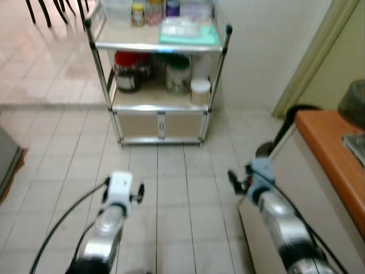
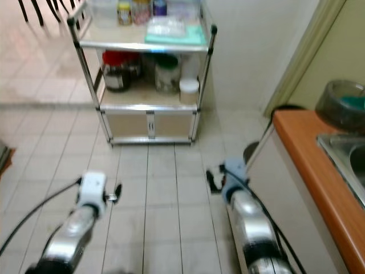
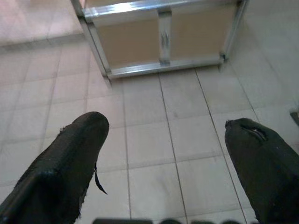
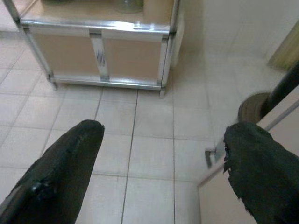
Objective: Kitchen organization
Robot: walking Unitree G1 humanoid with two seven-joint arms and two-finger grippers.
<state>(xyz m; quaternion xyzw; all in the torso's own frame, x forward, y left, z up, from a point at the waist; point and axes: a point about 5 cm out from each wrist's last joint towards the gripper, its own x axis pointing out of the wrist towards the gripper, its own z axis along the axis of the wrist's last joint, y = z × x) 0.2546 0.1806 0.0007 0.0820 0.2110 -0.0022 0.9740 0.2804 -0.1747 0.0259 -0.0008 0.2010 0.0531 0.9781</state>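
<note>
Your left gripper [image 3: 163, 154] had its two black fingers [image 3: 70, 163] spread wide with nothing between them, held above the pale tiled floor [image 1: 171, 182]. Your right gripper [image 4: 159, 163] was just as wide open and equally empty, its worn, matte fingers over the same tiles.

Ahead of you stood a metal-framed shelf cart [image 1: 159, 123] with chrome posts and beige lower doors, set near the white wall [image 1: 262, 51]. Its middle shelf carried a dark glass jar [image 1: 126, 74] with a red lid, a green-lidded jar [image 1: 178, 74] and a small white container [image 1: 200, 90]; the top shelf held small bottles [image 1: 138, 12] and a teal tray [image 1: 189, 31].

On your right ran an orange countertop [image 2: 308, 154] with a steel sink [image 2: 348, 154], its white cabinet front close beside your right arm [image 1: 279, 217]. Open floor lay between both grippers and the cart.
</note>
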